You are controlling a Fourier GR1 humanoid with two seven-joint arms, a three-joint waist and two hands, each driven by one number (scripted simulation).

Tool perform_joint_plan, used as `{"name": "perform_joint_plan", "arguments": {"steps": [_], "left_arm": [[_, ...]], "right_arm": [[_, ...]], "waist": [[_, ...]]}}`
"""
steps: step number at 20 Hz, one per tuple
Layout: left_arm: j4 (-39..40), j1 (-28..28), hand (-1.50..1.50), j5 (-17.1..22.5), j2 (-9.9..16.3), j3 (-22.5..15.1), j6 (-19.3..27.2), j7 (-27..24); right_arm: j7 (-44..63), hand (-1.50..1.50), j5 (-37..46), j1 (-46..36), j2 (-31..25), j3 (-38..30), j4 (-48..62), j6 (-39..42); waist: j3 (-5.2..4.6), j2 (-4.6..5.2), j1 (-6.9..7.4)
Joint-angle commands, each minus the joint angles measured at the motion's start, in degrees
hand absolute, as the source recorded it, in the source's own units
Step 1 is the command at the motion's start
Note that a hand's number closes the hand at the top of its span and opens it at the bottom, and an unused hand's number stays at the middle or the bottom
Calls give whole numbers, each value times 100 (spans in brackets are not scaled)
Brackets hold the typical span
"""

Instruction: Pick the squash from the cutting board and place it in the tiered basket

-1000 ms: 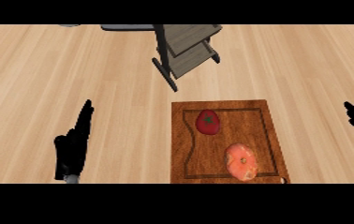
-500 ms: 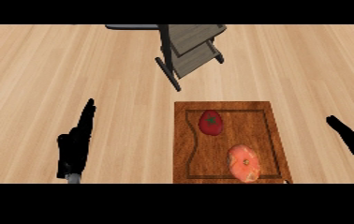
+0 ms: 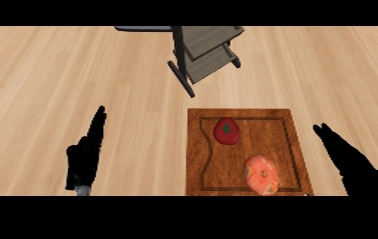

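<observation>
A wooden cutting board [image 3: 284, 128] lies at the lower right of the head view. On its near part rests an orange-pink squash [image 3: 262, 175]; a red tomato [image 3: 227, 131] sits on its far part. The grey tiered basket [image 3: 205, 50] stands beyond the board, near the top centre. My right hand [image 3: 348, 159] is open, fingers straight, just right of the board and level with the squash, not touching it. My left hand [image 3: 86, 154] rests open at the lower left, fingers pointing away, holding nothing.
The light wooden counter [image 3: 88, 73] stretches wide to the left and between board and basket. A dark flat object [image 3: 140, 28] shows at the top edge behind the basket.
My right hand has come further into view from the right edge, moving down and left toward the board. The view has shifted slightly. The left hand stays in place.
</observation>
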Motion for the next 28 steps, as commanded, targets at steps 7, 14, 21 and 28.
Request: {"name": "perform_joint_plan", "arguments": {"steps": [7, 14, 21, 28], "left_arm": [[-171, 293, 0, 19, 82, 72, -94, 434], [155, 209, 0, -190, -182, 39, 48, 278], [-87, 143, 0, -167, -86, 142, -27, 510], [-166, 168, 0, -163, -52, 211, -132, 660]], "right_arm": [[1336, -150, 1169, -739, 1240, 1363, 590, 698], [1266, -150, 1260, -902, 1647, 1432, 1225, 1121], [1493, -150, 886, -1085, 1966, 1146, 1593, 1619], [1581, -150, 894, -1030, 2096, 1021, 1548, 1905]], "waist": [[-32, 28, -16], [-33, 34, -68], [-31, 39, -64], [-31, 30, -88]]}}
